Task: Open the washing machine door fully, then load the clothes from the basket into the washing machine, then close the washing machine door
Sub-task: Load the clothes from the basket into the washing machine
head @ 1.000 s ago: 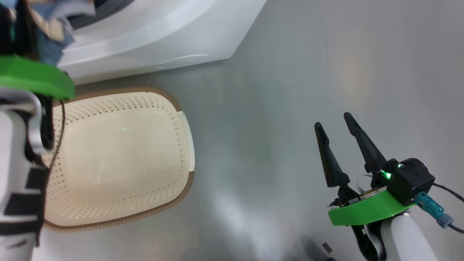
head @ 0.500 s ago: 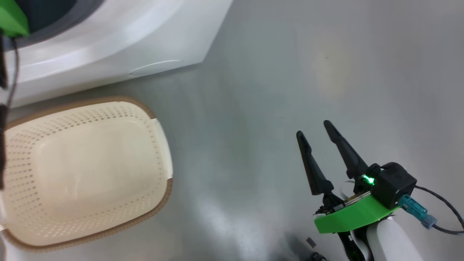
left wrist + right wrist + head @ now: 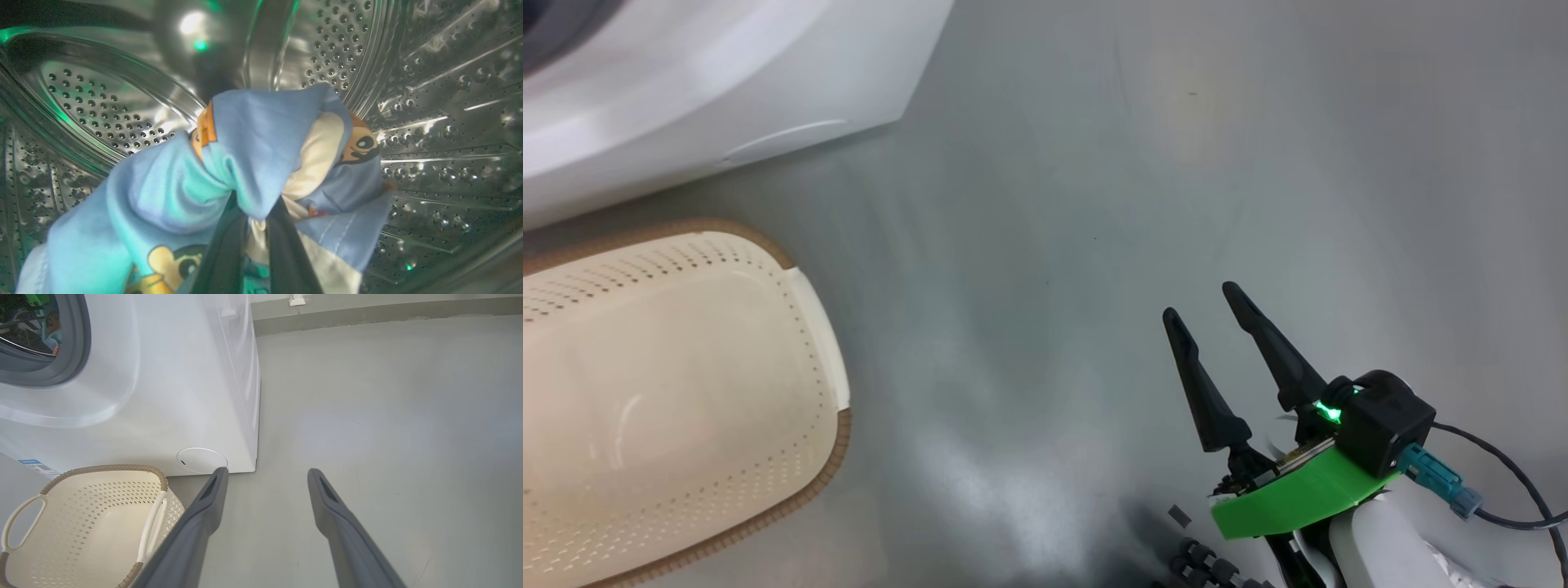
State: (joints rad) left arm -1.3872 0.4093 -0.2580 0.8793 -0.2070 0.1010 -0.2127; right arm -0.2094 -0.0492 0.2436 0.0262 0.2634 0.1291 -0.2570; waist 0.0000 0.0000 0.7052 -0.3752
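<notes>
item: clothes (image 3: 253, 143). light blue printed bundle, pinched between the pressed-together fingers of the left end effector (image 3: 253, 228), held inside the perforated steel drum (image 3: 429, 122) of the washing machine (image 3: 163, 396).
item: right end effector (image 3: 1202, 301). fingers spread, gripping nothing, poised above the grey floor (image 3: 1094, 204), well apart from the machine.
item: basket (image 3: 837, 441). cream, perforated sides, brown rim, standing on the floor just beside the machine's front.
</notes>
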